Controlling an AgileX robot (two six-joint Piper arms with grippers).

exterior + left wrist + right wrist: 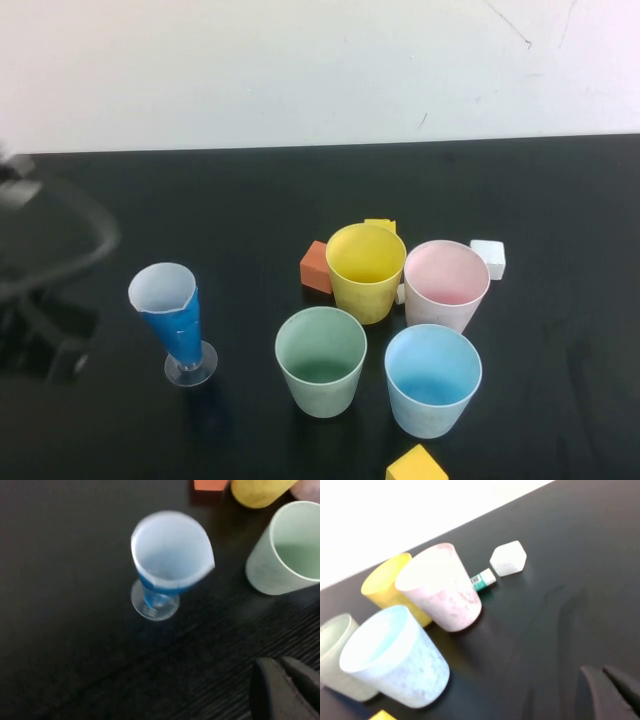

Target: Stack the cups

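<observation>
Four cups stand upright and apart in a cluster on the black table: yellow (365,270), pink (446,285), green (321,360) and light blue (432,380). My left gripper (279,661) is shut and empty, hovering above the table near the blue-and-white glass; its blurred arm (60,240) shows at the far left of the high view. My right gripper (598,669) is shut and empty, to the right of the pink cup (442,587) and light blue cup (395,655). It is outside the high view.
A blue-and-white cone glass (172,320) on a clear foot stands left of the green cup. An orange block (317,266), a white block (488,258) and a small white-and-green eraser (483,579) lie by the cups. A yellow block (416,465) sits at the front edge.
</observation>
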